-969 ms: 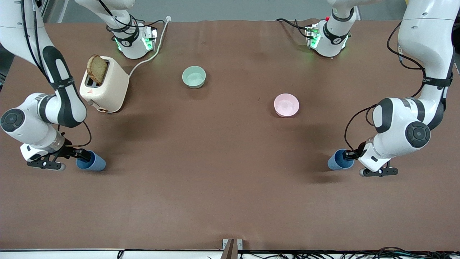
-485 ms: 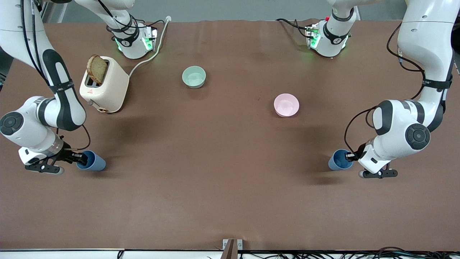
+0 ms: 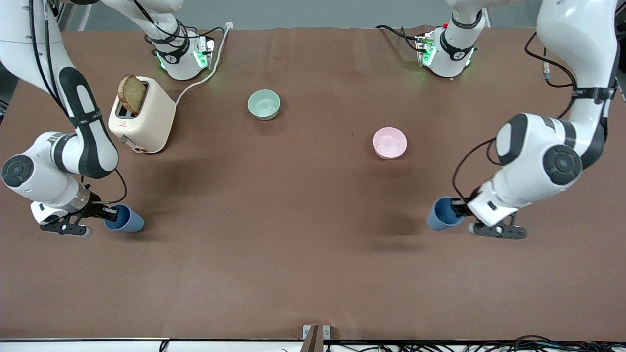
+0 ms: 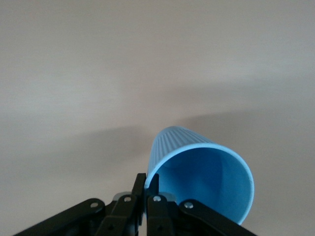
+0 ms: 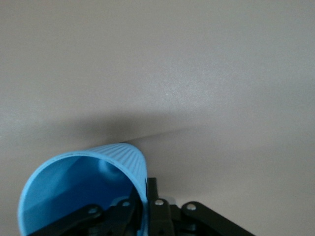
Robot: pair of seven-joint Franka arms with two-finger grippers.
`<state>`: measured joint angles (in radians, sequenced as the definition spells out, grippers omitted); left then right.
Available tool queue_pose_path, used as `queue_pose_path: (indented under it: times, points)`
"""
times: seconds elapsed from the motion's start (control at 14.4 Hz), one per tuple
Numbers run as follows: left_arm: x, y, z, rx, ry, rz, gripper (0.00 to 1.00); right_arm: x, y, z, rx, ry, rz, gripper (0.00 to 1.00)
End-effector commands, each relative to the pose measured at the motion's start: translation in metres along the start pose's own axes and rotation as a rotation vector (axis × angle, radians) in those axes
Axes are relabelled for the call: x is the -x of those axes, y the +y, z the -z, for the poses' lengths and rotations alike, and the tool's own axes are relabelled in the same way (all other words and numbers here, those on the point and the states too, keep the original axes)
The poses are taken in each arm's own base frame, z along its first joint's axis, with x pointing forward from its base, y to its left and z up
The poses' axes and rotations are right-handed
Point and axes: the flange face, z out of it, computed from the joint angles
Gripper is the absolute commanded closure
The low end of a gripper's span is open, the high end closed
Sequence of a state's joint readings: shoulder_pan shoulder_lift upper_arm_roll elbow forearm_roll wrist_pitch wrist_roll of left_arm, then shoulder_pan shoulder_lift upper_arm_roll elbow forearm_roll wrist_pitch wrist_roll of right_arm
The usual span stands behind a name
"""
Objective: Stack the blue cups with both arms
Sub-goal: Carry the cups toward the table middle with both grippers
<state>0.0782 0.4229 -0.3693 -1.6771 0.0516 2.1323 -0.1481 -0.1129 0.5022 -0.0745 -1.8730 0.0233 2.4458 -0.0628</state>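
Two blue cups show. My left gripper (image 3: 458, 208) is shut on the rim of one blue cup (image 3: 442, 213) and holds it above the table at the left arm's end, its shadow cast apart from it. In the left wrist view the fingers (image 4: 140, 186) pinch that cup's (image 4: 202, 177) wall. My right gripper (image 3: 111, 212) is shut on the rim of the other blue cup (image 3: 126, 219), low at the right arm's end of the table. In the right wrist view one finger sits inside and one outside that cup's (image 5: 83, 191) rim.
A cream toaster (image 3: 142, 122) with a slice of bread (image 3: 132, 94) stands near the right arm's base. A pale green bowl (image 3: 264, 104) and a pink bowl (image 3: 390, 143) sit mid-table, farther from the front camera than both cups.
My left gripper has risen with its blue cup and moved toward the middle of the table. My right gripper and its cup have barely moved.
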Motion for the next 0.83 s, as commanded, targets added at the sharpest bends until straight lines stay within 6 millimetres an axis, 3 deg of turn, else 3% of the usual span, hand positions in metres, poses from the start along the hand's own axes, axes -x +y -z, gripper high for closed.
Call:
queue_pose_path:
  times: [0.0, 0.14, 0.28, 0.48, 0.62, 0.76]
  points:
    - [0.002, 0.081, -0.004, 0.018, -0.005, -0.014, 0.99, -0.010, -0.007, 0.061, -0.021, -0.019, -0.009, 1.00]
    - [0.012, 0.147, -0.023, 0.030, -0.028, 0.042, 1.00, -0.010, -0.017, 0.117, -0.035, -0.034, -0.011, 1.00]
    - [0.024, 0.196, -0.043, 0.015, -0.043, 0.097, 1.00, -0.004, -0.038, 0.169, -0.044, -0.004, -0.071, 1.00]
    - [0.044, 0.248, -0.080, -0.003, -0.080, 0.166, 1.00, 0.018, -0.061, 0.227, -0.059, -0.019, -0.067, 1.00]
    - [0.051, 0.268, -0.098, -0.014, -0.093, 0.190, 1.00, 0.031, -0.075, 0.258, -0.071, -0.014, -0.043, 0.99]
    - [0.057, 0.284, -0.115, -0.011, -0.102, 0.222, 1.00, 0.042, -0.101, 0.269, -0.075, -0.044, -0.069, 0.99]
